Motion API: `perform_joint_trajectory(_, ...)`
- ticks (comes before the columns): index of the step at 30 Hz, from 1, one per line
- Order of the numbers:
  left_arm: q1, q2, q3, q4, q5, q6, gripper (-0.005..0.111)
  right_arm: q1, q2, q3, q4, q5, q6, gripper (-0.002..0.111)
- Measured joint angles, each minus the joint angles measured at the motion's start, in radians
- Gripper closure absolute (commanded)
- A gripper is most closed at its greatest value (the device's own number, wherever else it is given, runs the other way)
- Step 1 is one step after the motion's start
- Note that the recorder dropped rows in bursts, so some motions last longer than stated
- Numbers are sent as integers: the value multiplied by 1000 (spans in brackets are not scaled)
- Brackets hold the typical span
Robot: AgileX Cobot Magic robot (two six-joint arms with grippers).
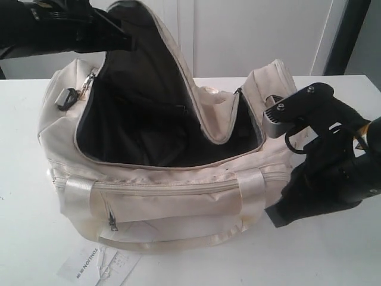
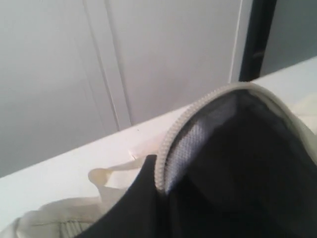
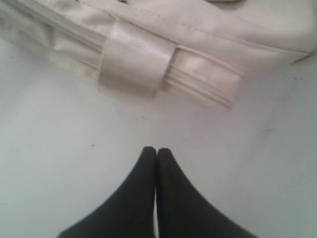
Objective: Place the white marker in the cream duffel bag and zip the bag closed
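Note:
The cream duffel bag (image 1: 178, 202) lies on the white table with its top wide open, showing dark lining (image 1: 143, 131). My left gripper (image 1: 122, 37) is shut on the zipped edge of the top flap (image 1: 172, 65) and holds it lifted at the upper left. In the left wrist view that gripper (image 2: 161, 186) pinches the flap's zipper edge (image 2: 173, 134). My right gripper (image 1: 275, 217) rests by the bag's right end, low over the table. Its fingertips (image 3: 148, 154) press together with nothing between them, near the bag's side (image 3: 208, 22). No white marker shows in any view.
A printed white paper tag (image 1: 98, 265) lies on the table (image 1: 333, 256) in front of the bag. A satin handle (image 1: 172, 241) hangs at the bag's front, with its webbing loop (image 3: 133, 62) close to my right gripper. White cabinet panels (image 1: 250, 36) stand behind.

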Motion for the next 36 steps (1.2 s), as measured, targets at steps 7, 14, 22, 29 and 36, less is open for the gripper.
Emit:
perform_joint_trajectory(7, 0, -32, 0, 5, 258, 114, 107, 0, 0, -34, 35, -12, -47, 108)
perform_joint_trajectory(14, 0, -65, 0, 143, 489, 141, 106, 0, 0, -63, 35, -49, -47, 108)
perform_joint_trajectory(22, 4, -65, 0, 285, 626, 131, 47, 0, 0, -66, 35, -78, -47, 108)
perform_joint_trajectory(29, 43, -134, 0, 335, 710, 81, 36, 0, 0, -66, 35, -103, -47, 108)
perform_joint_trajectory(36, 104, -280, 0, 417, 879, 75, 36, 0, 0, -66, 79, -195, -49, 108)
